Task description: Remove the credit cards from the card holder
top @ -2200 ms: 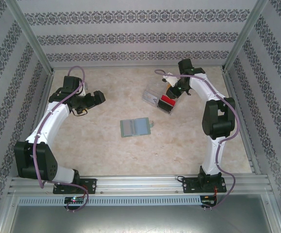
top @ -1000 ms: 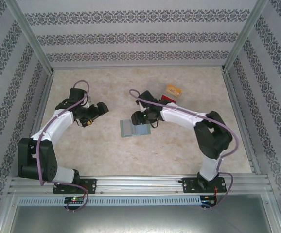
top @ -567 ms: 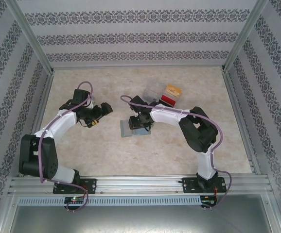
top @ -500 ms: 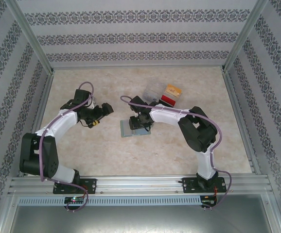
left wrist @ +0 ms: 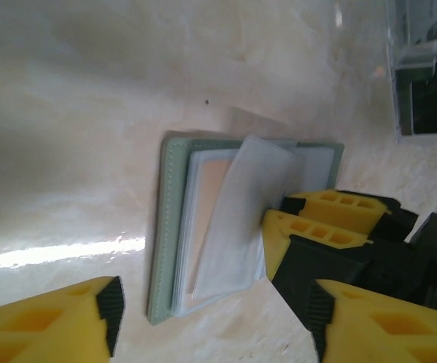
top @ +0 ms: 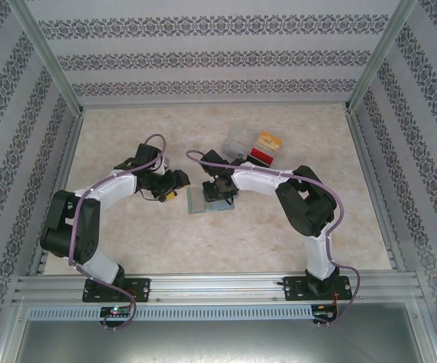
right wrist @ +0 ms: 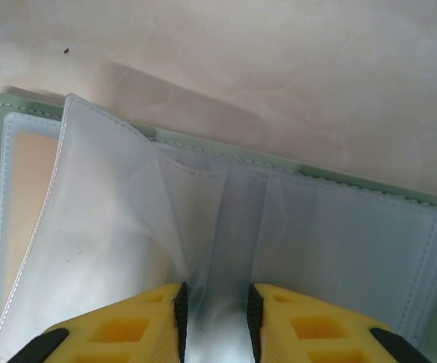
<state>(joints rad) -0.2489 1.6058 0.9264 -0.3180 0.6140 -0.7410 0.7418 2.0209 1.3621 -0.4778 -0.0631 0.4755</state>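
The left gripper (top: 175, 187) has swung right to just left of the card holder (top: 207, 200), its jaws wide and empty. The right gripper (right wrist: 215, 310) is partly open at a translucent inner sleeve (right wrist: 120, 227) of the open card holder mid-table, with a tan card (right wrist: 29, 174) showing in one side pocket. A red card (top: 261, 156) and a yellow-orange card (top: 268, 141) lie farther back, to the right.

Open card holder (top: 200, 203) on table (top: 294, 227), right end effector (top: 218, 190) over it, left end effector (top: 179, 184) beside.
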